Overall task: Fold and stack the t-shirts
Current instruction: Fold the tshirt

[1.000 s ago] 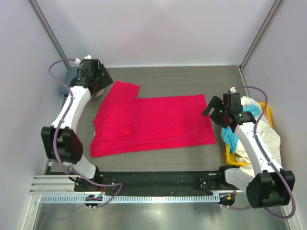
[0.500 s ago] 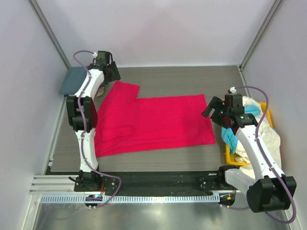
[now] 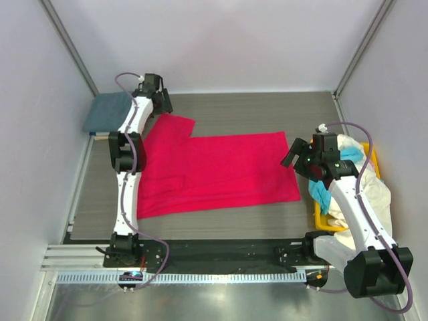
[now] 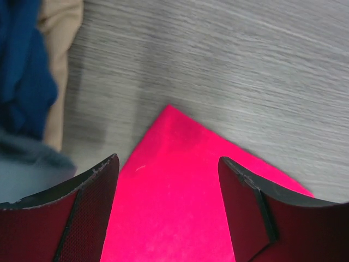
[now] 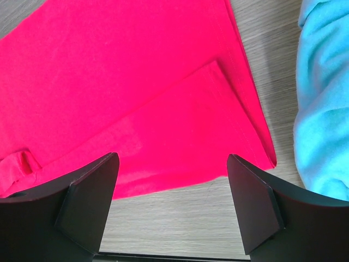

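A bright red-pink t-shirt (image 3: 214, 170) lies spread flat across the middle of the table. My left gripper (image 3: 162, 105) hovers open over its far-left sleeve corner. In the left wrist view that pointed red corner (image 4: 180, 218) lies between the fingers of the left gripper (image 4: 168, 164), which hold nothing. My right gripper (image 3: 293, 150) stands open above the shirt's right edge. The right wrist view shows the red hem (image 5: 136, 82) beneath the right gripper (image 5: 172, 158), with bare table between the fingers. A folded slate blue-grey t-shirt (image 3: 107, 110) rests at the far left on a tan one (image 4: 57, 33).
A yellow bin (image 3: 371, 159) at the right edge holds a cream-white shirt (image 3: 371, 194) and a cyan shirt (image 3: 324, 194), both spilling over its rim. The cyan cloth (image 5: 324, 98) lies close to the red shirt's right edge. Grey walls enclose the table.
My left arm has swung right, away from the blue-grey folded shirt, and stretched out over the red shirt's far-left sleeve. The right arm has hardly moved.
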Motion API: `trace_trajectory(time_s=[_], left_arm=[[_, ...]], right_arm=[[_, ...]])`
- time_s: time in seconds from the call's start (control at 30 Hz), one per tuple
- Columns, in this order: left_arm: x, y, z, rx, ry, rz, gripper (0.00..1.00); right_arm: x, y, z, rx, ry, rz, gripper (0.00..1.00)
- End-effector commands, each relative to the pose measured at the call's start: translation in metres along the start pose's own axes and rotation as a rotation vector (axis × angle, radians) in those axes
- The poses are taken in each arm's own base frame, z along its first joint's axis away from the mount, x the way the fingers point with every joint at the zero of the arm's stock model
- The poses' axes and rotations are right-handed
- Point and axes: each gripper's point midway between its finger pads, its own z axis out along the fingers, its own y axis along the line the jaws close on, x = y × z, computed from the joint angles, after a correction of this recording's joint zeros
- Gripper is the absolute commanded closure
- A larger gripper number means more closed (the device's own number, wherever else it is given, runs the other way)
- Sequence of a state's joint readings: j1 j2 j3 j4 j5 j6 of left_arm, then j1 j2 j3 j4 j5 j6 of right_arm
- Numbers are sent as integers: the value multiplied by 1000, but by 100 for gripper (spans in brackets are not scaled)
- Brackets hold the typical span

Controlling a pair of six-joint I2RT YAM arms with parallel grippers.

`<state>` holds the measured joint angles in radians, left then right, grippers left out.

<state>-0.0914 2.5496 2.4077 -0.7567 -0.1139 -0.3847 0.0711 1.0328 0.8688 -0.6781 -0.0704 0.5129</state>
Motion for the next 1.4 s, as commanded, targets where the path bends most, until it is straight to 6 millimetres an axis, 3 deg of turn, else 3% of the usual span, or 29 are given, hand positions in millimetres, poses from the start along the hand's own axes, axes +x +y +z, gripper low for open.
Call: trace_trajectory(time_s=[0.0,0.27,0.37,0.53,0.57,0.63,0.67,0.73,0.77,0.8,0.83,0.87,0.93,0.97,1.03,1.2,1.23,1.27,1.37], left_arm=[[-1,-4,5,24,12,6,25],[38,-5,30,42,113,-44,28],[48,-6,35,51,139,-56,41],[49,-9,33,64,133,-47,72],[51,-12,33,88,144,-46,87],[49,-12,32,93,137,-51,98],[53,-12,34,97,144,-51,100],[47,-16,31,126,127,-59,100],[52,-13,33,123,137,-65,100],[52,-13,33,136,140,-74,100],[48,-14,33,148,127,-94,100],[51,-10,35,150,137,-108,100],[50,-7,36,180,144,-138,100],[51,-3,36,179,149,-153,100],[49,-5,35,187,139,-152,100],[50,-5,34,188,133,-155,100],[51,-4,34,184,135,-156,100],[51,-4,34,184,135,-156,100],[51,-4,33,185,132,-156,99]], right_arm=[[-2,5,-11,-32,-29,-30,14],[4,-1,-15,-21,-27,-31,14],[3,-1,-14,-15,-23,-41,13],[-6,3,-8,-3,-18,-34,13],[-12,7,-7,-10,-26,-29,13],[-20,14,1,-17,-15,-23,13],[-34,23,0,-29,-39,-27,14],[-43,32,11,-19,-33,-39,13],[-62,44,7,-22,-77,-53,13],[-67,53,9,-29,-82,-72,13],[-71,52,23,13,-68,-79,13],[-87,64,21,-3,-97,-83,13],[-92,68,43,21,-67,-90,14],[-105,74,45,26,-88,-94,13],[-116,74,56,52,-101,-102,13],[-141,77,108,130,-78,-148,13],[-154,83,110,129,-101,-155,13],[-148,76,132,165,-66,-160,14],[-162,70,153,198,-63,-158,16]])
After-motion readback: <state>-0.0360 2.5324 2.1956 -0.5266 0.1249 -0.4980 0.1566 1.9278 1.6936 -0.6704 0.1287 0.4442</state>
